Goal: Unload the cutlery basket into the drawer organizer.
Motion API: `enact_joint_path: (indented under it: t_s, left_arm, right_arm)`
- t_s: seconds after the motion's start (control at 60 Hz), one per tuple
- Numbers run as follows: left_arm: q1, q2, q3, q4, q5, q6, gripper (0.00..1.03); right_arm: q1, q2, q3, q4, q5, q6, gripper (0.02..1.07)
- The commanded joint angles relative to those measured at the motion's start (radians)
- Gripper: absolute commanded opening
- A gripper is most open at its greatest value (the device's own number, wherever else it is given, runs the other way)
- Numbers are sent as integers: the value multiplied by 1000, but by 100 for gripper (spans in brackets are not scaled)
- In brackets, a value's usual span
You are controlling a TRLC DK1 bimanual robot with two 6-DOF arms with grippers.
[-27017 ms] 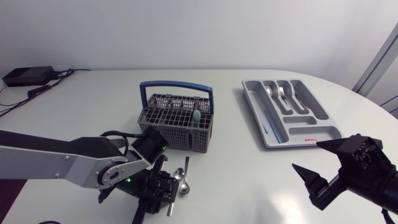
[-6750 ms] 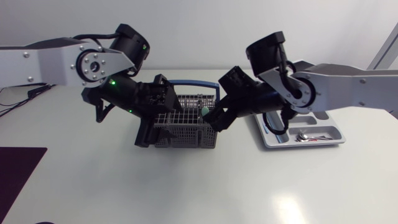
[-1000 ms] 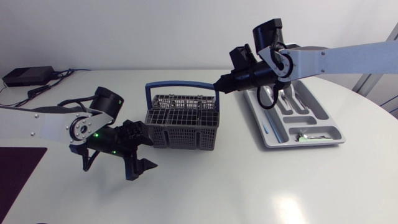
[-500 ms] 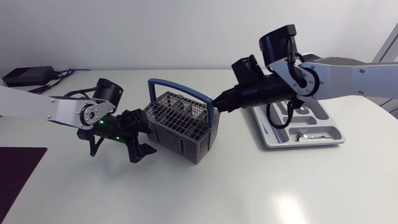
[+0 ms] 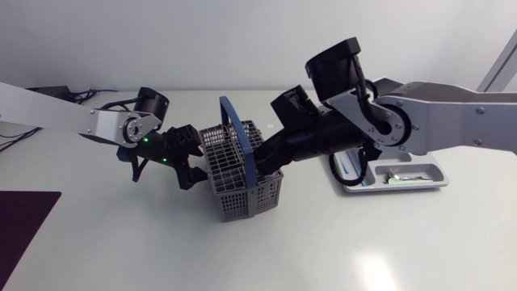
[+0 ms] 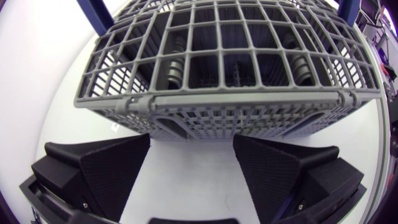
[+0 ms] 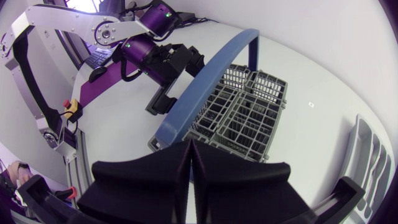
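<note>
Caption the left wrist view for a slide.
Left jaws open, the grey cutlery basket just ahead of them.

We see a white, rounded surface (image 5: 121, 242) carrying three things. The grey cutlery basket (image 5: 242, 174) with its blue handle sits near the middle, and its base seems to meet the surface. The grey drawer organizer (image 5: 424, 171) lies flat, well apart from the basket, on our right side. At the far left corner a small black box (image 5: 48, 90) rests, with cables (image 5: 89, 95) trailing beside it.
</note>
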Motion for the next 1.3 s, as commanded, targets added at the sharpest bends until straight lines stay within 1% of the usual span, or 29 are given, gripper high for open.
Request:
enact_joint_path:
  t_s: [0.0,0.067,0.15,0.267,0.35,0.433,0.583,0.617,0.683,0.8,0.867,0.917,0.933,1.017,1.067,1.133,1.183,1.283]
  left_arm:
    - [11,13,29,1,5,7,98]
    - [30,-4,14,-8,6,22,98]
    - [56,-41,-23,-13,15,44,98]
    - [91,-108,-83,-14,47,68,98]
    - [102,-157,-119,-16,51,86,98]
    - [106,-211,-159,-24,55,106,98]
    - [106,-304,-204,-37,60,137,98]
    - [100,-331,-210,-45,61,145,98]
    - [77,-392,-216,-67,61,159,98]
    - [-2,-538,-196,-156,61,182,98]
    - [-73,-617,-155,-231,58,186,98]
    - [-131,-650,-115,-283,35,186,98]
    - [-167,-662,-92,-307,12,186,98]
    - [-282,-665,-15,-383,-75,186,98]
    - [-360,-653,25,-413,-141,185,98]
    - [-443,-616,66,-435,-226,185,98]
    - [-486,-579,101,-456,-269,178,98]
    - [-538,-498,167,-495,-313,169,98]
  right_arm:
    - [-9,-49,-30,-14,11,11,9]
    - [-29,-95,-50,-19,39,-28,21]
    - [-53,-146,-82,-29,45,-89,37]
    - [-76,-203,-130,-45,68,-186,52]
    - [-87,-226,-155,-65,69,-256,56]
    - [-93,-235,-170,-94,66,-313,63]
    - [-95,-253,-179,-126,74,-371,67]
    - [-96,-257,-182,-129,76,-373,70]
    - [-104,-266,-193,-132,76,-378,72]
    - [-116,-281,-236,-131,77,-390,74]
    - [-126,-287,-262,-128,83,-390,75]
    - [-130,-289,-279,-126,100,-388,76]
    - [-132,-290,-285,-125,109,-388,78]
    - [-144,-303,-308,-125,120,-388,83]
    - [-158,-304,-320,-125,120,-384,83]
    - [-165,-304,-340,-126,122,-382,83]
    - [-167,-306,-354,-125,122,-382,83]
    - [-187,-307,-380,-117,122,-382,83]
